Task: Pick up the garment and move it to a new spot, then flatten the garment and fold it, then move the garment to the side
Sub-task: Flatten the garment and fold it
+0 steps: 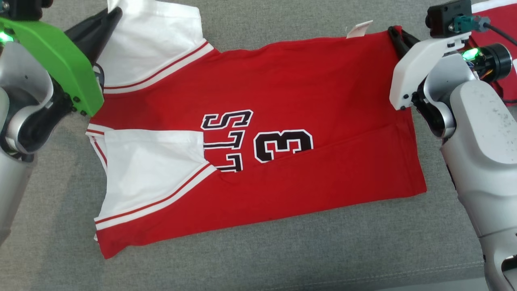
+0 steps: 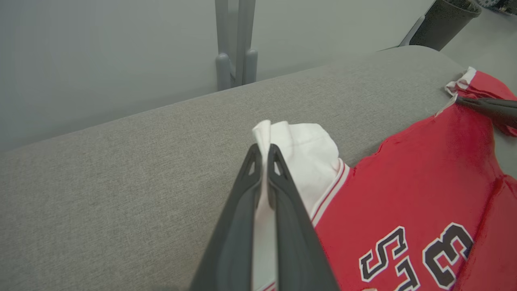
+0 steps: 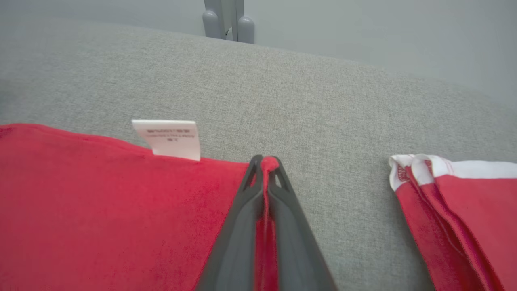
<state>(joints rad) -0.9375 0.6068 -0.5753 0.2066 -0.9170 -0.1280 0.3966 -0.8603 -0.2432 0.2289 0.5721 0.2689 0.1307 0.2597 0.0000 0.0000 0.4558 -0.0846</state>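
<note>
Left gripper (image 2: 264,151): dark fingers pinched shut on the white sleeve (image 2: 311,161) of the red-and-white cloth jersey (image 1: 307,93). Right gripper (image 3: 265,159): clamped on the jersey's far red hem corner. Jersey lies partly folded on the grey upholstered surface (image 1: 282,262). Judged: fold step. Next: raise both ends evenly and bring the far edge to the near edge.

A grey fabric surface (image 1: 258,266) is stretching underneath. A second red-and-white cloth (image 3: 464,226) is lying folded on it. Grey uprights (image 2: 246,40), perhaps a stand, are rising behind it; a dark bin (image 2: 448,20) is sitting beyond.
</note>
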